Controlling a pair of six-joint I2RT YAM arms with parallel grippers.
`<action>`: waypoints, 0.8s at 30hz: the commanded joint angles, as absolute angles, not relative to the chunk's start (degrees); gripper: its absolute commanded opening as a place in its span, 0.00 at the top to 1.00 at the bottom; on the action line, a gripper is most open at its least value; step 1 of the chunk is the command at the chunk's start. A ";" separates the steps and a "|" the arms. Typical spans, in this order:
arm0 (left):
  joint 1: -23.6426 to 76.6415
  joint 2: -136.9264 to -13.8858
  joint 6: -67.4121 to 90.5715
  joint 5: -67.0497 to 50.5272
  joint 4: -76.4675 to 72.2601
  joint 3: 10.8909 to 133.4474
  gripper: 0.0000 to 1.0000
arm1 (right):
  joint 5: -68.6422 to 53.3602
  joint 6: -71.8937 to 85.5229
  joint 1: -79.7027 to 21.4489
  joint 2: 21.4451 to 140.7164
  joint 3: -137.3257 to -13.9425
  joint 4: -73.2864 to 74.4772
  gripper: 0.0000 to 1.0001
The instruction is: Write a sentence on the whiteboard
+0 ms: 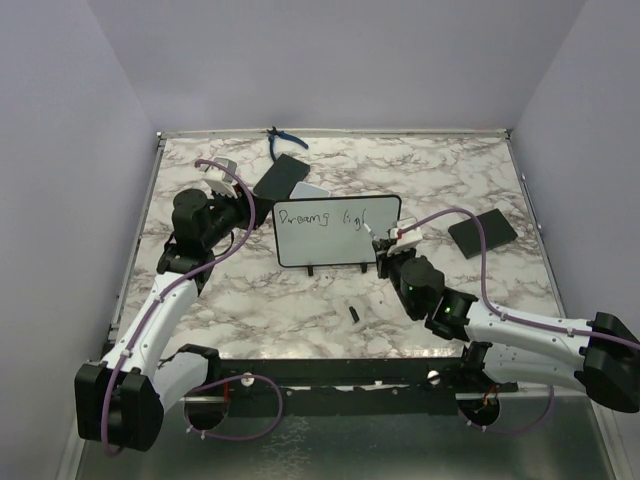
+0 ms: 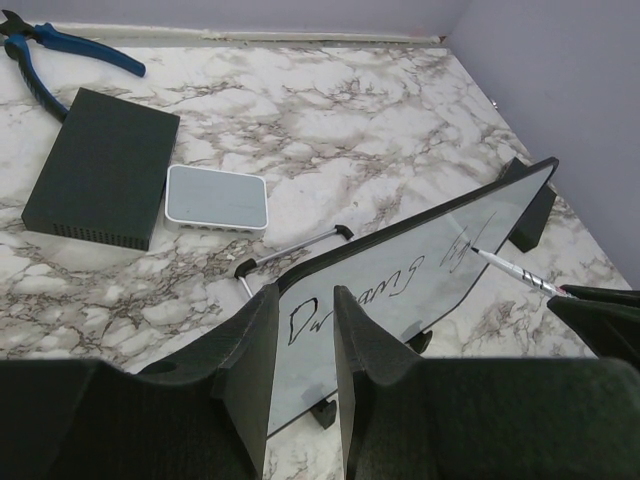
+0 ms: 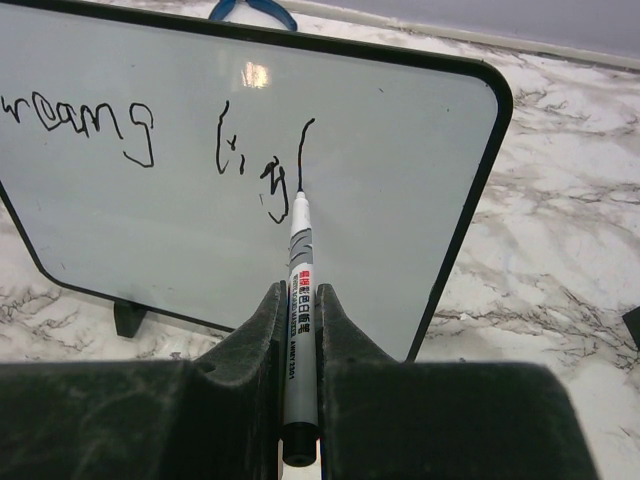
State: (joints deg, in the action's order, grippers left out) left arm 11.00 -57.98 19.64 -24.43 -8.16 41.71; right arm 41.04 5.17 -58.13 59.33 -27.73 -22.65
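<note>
The left arm reaches forward; the left gripper is beside the left edge of the whiteboard, which stands mid-table on its feet. The right gripper clamps a marker, its tip touching the unfinished sentence. Behind the board lie a black box, a grey pad and blue pliers.

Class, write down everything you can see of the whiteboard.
The whiteboard is a small glossy white rectangle in a thin black frame with rounded corners, standing nearly upright on two little black feet on the marble table. The unfinished sentence reads "Dreams lig" plus one stroke. Its left end lies beyond the fingers of the left gripper, and the marker held by the right gripper touches it.
</note>
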 commanded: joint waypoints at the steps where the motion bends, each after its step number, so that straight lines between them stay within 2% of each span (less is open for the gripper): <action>1: 11.30 -56.77 19.25 -24.33 -10.09 40.96 0.70 | 40.95 7.09 -57.92 58.71 -26.46 -20.46 1.00; 15: 11.32 -56.78 19.26 -24.31 -10.08 40.96 0.70 | 41.81 2.68 -57.92 57.31 -27.11 -26.05 0.99; 24: 11.29 -56.60 19.25 -24.34 -10.06 41.01 0.70 | 44.26 3.01 -57.92 55.99 -26.65 -24.31 0.99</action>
State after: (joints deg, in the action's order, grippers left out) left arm 11.00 -57.74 19.64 -24.40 -8.91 41.69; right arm 41.69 3.09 -58.11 57.54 -27.55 -24.34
